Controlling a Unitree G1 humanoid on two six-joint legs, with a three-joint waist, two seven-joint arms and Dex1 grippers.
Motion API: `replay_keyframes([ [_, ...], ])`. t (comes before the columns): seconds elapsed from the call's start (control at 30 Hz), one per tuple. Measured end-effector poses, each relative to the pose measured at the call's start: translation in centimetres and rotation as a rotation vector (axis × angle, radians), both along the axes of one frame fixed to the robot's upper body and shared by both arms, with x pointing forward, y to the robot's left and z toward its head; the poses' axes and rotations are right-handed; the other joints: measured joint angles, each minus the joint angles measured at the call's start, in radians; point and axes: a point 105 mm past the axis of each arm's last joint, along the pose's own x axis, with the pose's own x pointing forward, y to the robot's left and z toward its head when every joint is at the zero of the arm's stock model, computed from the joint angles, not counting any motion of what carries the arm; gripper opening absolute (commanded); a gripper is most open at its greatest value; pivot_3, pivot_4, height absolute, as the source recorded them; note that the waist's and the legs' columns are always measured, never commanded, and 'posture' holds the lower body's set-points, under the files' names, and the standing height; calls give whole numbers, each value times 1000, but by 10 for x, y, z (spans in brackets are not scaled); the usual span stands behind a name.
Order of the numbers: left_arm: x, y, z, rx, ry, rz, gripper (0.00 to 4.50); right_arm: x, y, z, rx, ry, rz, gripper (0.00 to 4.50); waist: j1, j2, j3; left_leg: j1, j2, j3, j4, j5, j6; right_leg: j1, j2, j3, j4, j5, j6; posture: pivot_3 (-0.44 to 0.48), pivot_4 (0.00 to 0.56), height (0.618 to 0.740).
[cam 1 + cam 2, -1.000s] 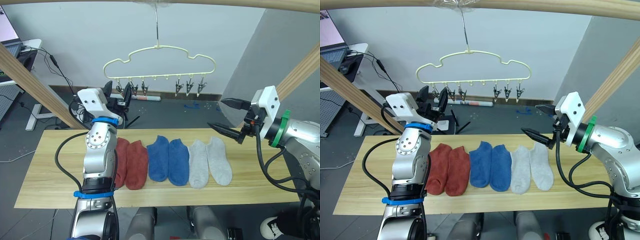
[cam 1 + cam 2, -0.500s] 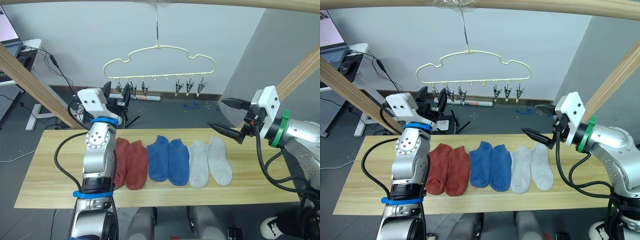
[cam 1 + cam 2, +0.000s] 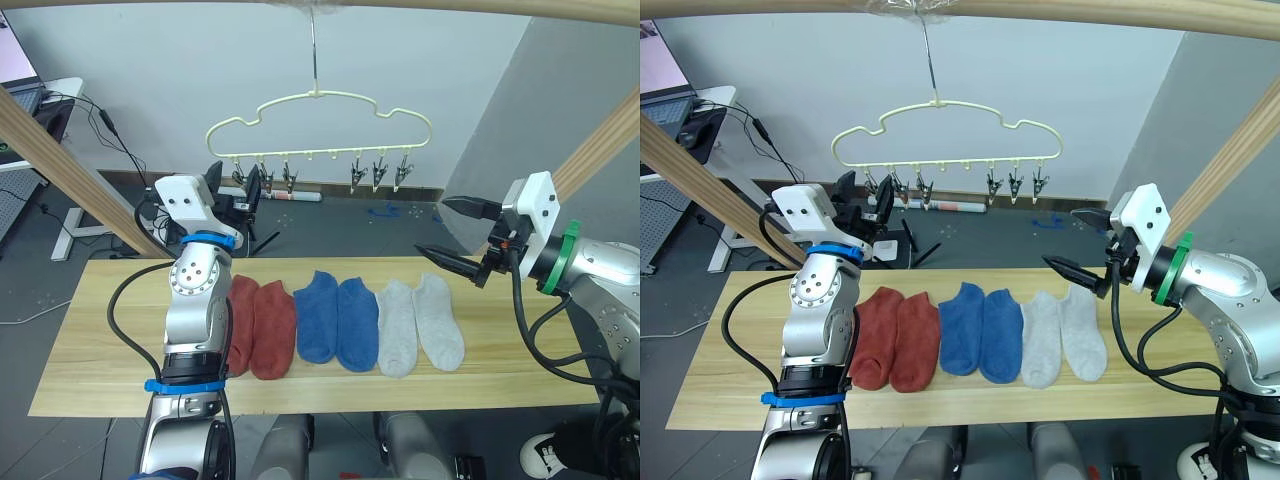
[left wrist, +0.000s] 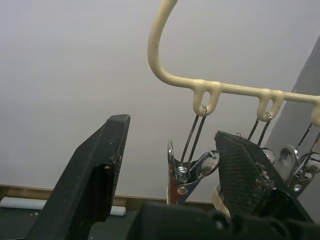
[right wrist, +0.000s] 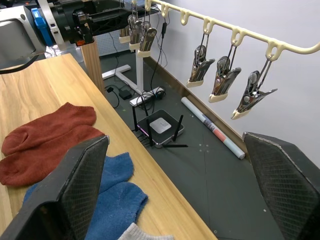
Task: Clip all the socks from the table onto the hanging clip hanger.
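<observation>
Six socks lie side by side on the light-wood table [image 3: 90, 330]: two rust-red socks [image 3: 262, 325], two blue socks [image 3: 337, 320], two light grey socks [image 3: 420, 322]. Above and behind the table hangs the pale-yellow clip hanger [image 3: 320, 105] with several metal clips. My left gripper [image 3: 236, 190] is raised to the hanger's left end and is open, its fingers [image 4: 95, 170] standing either side of the leftmost clip [image 4: 187, 170] without touching it. Over the table's right end my right gripper [image 3: 432, 226] hovers open and empty, above the grey socks.
Slanted round wooden frame poles stand at the left [image 3: 50, 160] and right [image 3: 600, 145], with a cross pole [image 3: 450, 8] carrying the hanger's hook. On the floor behind the table lie a black router [image 5: 161, 125] and a white tube [image 3: 295, 197]. A desk [image 3: 40, 100] is far left.
</observation>
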Motion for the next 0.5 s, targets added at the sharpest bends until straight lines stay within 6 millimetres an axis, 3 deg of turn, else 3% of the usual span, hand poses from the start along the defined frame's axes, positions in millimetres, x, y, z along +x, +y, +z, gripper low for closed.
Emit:
replay_keyframes([
  [0.27,-1,1,-2,9,4,0,427,0,0,-1,0,5,-1,4500,0,0,0,0,0,0,0,0,0,0,0,0,0,0,0,-137,300,740],
  [0.37,-3,3,0,22,-3,6,31,-2,-2,-8,-1,29,-7,4500,0,0,0,0,0,0,0,0,0,0,0,0,0,0,0,-134,300,740],
  [0.5,-7,6,2,42,-13,15,13,-5,-12,-26,-31,80,-49,4500,0,0,0,0,0,0,-1,0,0,0,0,0,0,0,0,-129,300,740],
])
